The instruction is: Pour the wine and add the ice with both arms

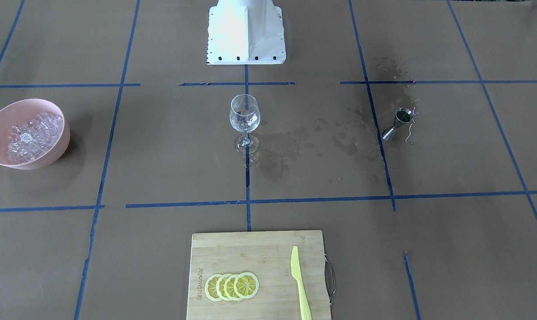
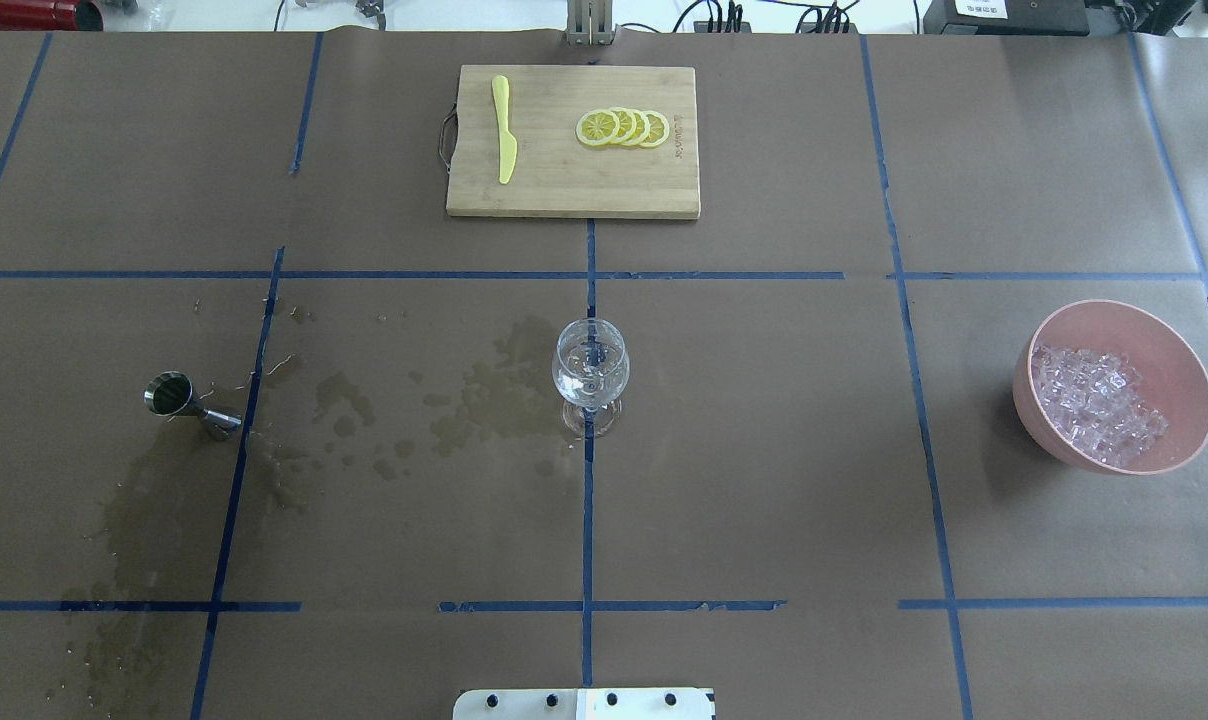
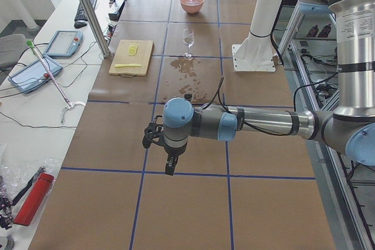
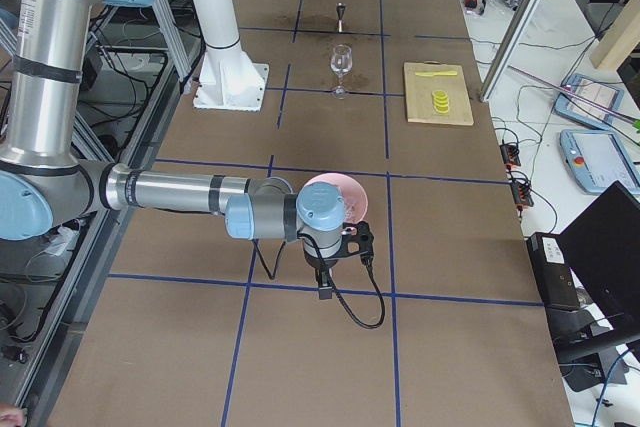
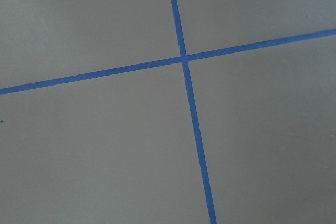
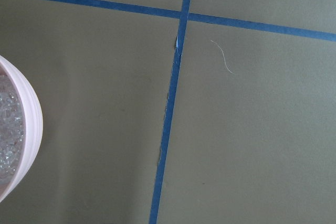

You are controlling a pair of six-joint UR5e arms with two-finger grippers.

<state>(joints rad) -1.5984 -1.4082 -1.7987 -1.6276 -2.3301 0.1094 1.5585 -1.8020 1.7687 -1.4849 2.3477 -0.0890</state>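
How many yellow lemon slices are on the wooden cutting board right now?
4 round yellow lemon slices, overlapping in one row on the rectangular bamboo cutting board, on the half away from the yellow plastic knife. The overlap could hide another.

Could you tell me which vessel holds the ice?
The pink bowl at the robot's right, heaped with ice; the wine glass is clear, the jigger steel.

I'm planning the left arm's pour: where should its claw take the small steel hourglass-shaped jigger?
Probably the narrow waist of the small steel hourglass-shaped jigger, approached level from the robot's left: it stands upright, and its cones flare above and below, stopping slip.
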